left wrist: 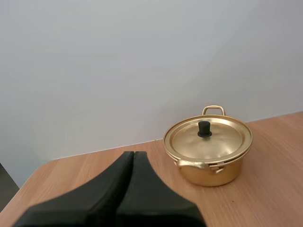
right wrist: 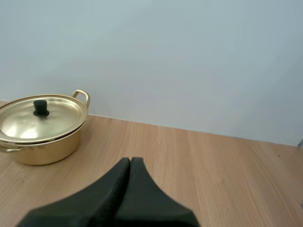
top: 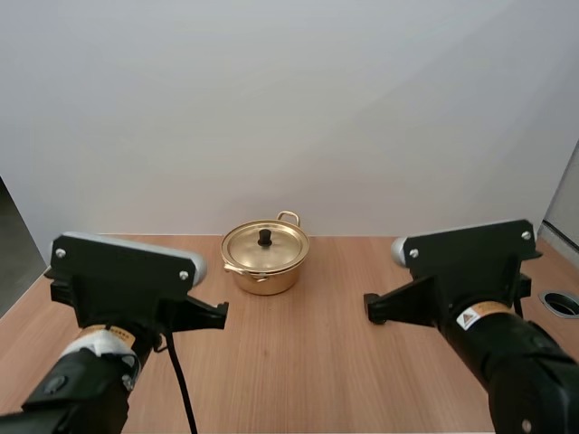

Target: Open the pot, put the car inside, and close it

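Both jaws are closed on nothing, each pair pressed together as one dark wedge. From the pot (top: 265,259), the left jaws hang at 8 o'clock and the right jaws at 4 o'clock, both well apart from it. The pot stands upright toward 12 o'clock on the worktop (top: 298,362), its lid (top: 265,246) seated, knob (top: 265,238) up.
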You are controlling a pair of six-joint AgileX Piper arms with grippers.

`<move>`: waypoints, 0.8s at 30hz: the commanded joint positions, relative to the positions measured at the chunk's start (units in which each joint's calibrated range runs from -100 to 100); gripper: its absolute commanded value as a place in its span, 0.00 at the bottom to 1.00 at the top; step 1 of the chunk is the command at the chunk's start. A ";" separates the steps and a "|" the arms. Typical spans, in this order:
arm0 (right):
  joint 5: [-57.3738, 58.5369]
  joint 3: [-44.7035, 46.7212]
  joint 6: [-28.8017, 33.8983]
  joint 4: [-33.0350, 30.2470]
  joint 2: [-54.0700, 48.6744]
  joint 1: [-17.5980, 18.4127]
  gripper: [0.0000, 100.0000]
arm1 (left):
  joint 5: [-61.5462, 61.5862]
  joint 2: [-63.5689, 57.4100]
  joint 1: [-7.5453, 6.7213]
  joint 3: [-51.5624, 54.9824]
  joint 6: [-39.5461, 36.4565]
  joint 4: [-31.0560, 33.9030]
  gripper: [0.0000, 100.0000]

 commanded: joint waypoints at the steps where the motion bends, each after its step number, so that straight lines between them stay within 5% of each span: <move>1: 5.19 -10.19 6.44 -0.08 16.27 -0.67 0.00 | 11.70 16.83 -0.03 -9.04 -1.29 -0.06 0.00; 6: 13.85 -19.45 7.68 0.57 33.33 -0.75 0.00 | 14.68 35.38 -0.03 -19.27 -5.02 -0.06 0.00; 11: 12.85 -24.75 7.68 0.84 43.29 -0.75 0.00 | 1.50 45.54 -0.03 -25.95 -5.08 -3.30 0.00; 18: 10.57 -31.92 1.06 2.13 53.41 0.50 0.00 | 6.13 59.84 -4.24 -40.77 10.25 -4.69 0.00; 24: 9.46 -32.57 -1.10 2.13 58.74 2.46 0.00 | 18.68 73.96 -6.28 -51.86 11.97 -4.78 0.02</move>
